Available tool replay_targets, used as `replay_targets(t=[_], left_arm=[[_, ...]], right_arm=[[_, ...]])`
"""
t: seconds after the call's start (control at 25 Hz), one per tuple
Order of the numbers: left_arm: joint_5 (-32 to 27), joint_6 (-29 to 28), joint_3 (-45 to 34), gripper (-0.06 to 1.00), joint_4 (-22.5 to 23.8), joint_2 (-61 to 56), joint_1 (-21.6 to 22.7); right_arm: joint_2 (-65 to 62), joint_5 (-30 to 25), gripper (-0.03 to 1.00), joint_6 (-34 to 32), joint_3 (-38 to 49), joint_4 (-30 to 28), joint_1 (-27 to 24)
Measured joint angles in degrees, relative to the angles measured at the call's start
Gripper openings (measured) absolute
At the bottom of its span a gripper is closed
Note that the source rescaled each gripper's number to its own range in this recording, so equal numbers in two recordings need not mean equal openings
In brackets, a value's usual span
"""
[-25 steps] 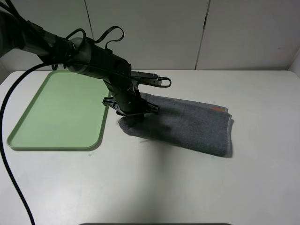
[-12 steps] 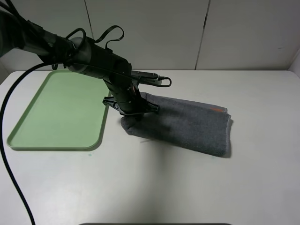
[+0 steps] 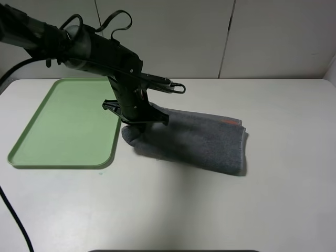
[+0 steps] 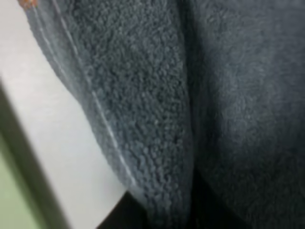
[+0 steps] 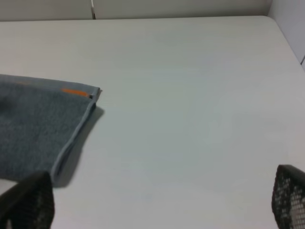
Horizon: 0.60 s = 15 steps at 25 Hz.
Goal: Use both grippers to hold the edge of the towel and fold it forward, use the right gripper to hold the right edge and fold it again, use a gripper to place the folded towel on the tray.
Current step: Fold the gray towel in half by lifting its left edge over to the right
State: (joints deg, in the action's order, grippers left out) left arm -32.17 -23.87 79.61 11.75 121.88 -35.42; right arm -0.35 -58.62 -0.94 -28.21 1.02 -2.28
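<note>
Towel (image 3: pixel 194 140) sits folded across the middle of the white table (image 3: pixel 210 210). The green tray (image 3: pixel 63 123) fills the far-left corner, just beside it. The left gripper (image 3: pixel 137 126) is clamped on the towel's end nearest the tray. That end is bunched up a bit while the rest lies flat. The right gripper (image 5: pixel 159 200) hangs past the towel's right end, jaws spread wide and holding nothing. The little orange tag (image 5: pixel 76 91) is at the far right corner of the towel.

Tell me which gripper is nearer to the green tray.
Left. The left gripper grips the towel beside the tray; the right gripper is past the towel's opposite end.
</note>
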Motion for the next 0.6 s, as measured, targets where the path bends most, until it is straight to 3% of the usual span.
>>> replay_targets(t=[0.6], left_arm=[[-10.9,-1.3,0.4,0.10,6.8,-9.1,2.5]], right_arm=[[0.0,0.0,1.00,0.0,0.0,0.0,0.0]])
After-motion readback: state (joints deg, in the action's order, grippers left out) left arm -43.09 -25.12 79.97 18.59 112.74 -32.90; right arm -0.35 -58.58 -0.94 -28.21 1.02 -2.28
